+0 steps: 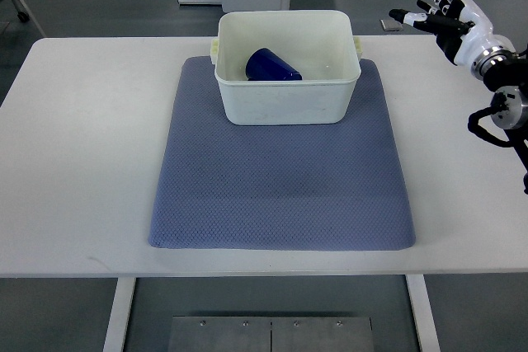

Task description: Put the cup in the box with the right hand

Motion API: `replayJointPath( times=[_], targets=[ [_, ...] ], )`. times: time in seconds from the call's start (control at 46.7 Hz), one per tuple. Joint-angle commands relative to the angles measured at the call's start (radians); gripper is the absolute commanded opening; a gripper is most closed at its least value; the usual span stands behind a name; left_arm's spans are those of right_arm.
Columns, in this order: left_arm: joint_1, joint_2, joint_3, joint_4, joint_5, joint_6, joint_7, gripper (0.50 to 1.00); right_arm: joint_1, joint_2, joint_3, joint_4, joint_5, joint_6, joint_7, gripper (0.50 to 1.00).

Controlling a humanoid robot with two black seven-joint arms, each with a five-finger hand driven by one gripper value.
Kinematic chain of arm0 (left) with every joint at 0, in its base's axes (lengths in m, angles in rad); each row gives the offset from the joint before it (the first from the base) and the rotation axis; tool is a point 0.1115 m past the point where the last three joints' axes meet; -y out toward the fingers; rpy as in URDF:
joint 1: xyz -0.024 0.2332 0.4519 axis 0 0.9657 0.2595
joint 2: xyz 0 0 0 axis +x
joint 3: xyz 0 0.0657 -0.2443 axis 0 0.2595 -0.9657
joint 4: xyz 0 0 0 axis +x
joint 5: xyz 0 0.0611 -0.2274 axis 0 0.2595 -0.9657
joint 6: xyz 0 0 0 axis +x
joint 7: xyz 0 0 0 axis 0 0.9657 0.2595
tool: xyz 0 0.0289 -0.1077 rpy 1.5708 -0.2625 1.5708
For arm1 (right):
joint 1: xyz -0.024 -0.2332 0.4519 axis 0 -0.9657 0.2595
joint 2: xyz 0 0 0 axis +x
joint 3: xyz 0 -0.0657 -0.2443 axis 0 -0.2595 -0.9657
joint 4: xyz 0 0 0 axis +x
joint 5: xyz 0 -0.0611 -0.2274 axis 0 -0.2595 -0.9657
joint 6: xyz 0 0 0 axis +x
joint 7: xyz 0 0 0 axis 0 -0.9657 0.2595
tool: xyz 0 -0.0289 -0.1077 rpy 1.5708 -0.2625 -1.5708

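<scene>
White table [74, 162], bare along its left side; no left arm shows anywhere on that edge. Blue-grey textured mat [280, 195] lies centred on the table, its near edge just short of the table's front edge, with open table margin to either side.

White plastic box [288, 68] sits on the far end of the mat, open top, small handle lugs on both short sides. Its back wall reaches about to the mat's far edge, close to the table's far edge.

Dark blue cup [272, 65] is inside the box, lying tipped on its side against the left half of the floor, not upright. Right half of the box floor is bare.

Right hand [440, 16] is over the table's far right corner, well apart from the box, arm entering from the right edge. Fingers spread and extended, nothing in them.

Progress, judged: placement looks done, since the cup is in the box and the hand is empty and clear. Nothing obvious is left except parking the arm; cup orientation is untidy but the task does not ask for upright.

Clearance: wide bare table between box and hand; the only nearby obstacle for the arm is the box's right lug and rim.
</scene>
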Motion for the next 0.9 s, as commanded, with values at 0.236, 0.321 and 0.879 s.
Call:
replayJointPath(
  times=[0.236, 0.321, 0.879],
  targets=[
    [0.001, 0.0, 0.002, 0.0, 0.0, 0.0, 0.0, 1.0, -0.144, 0.079, 0.214, -0.002, -0.001, 0.008, 0.009, 1.0],
    [0.001, 0.0, -0.001, 0.002, 0.0, 0.0, 0.0, 1.0, -0.166, 0.107, 0.257, -0.005, 0.0, 0.008, 0.037, 1.0],
    [-0.001, 0.0, 0.002, 0.0, 0.0, 0.0, 0.0, 1.0, -0.269, 0.286, 0.377, 0.0, 0.002, 0.011, 0.095, 1.0]
  ],
)
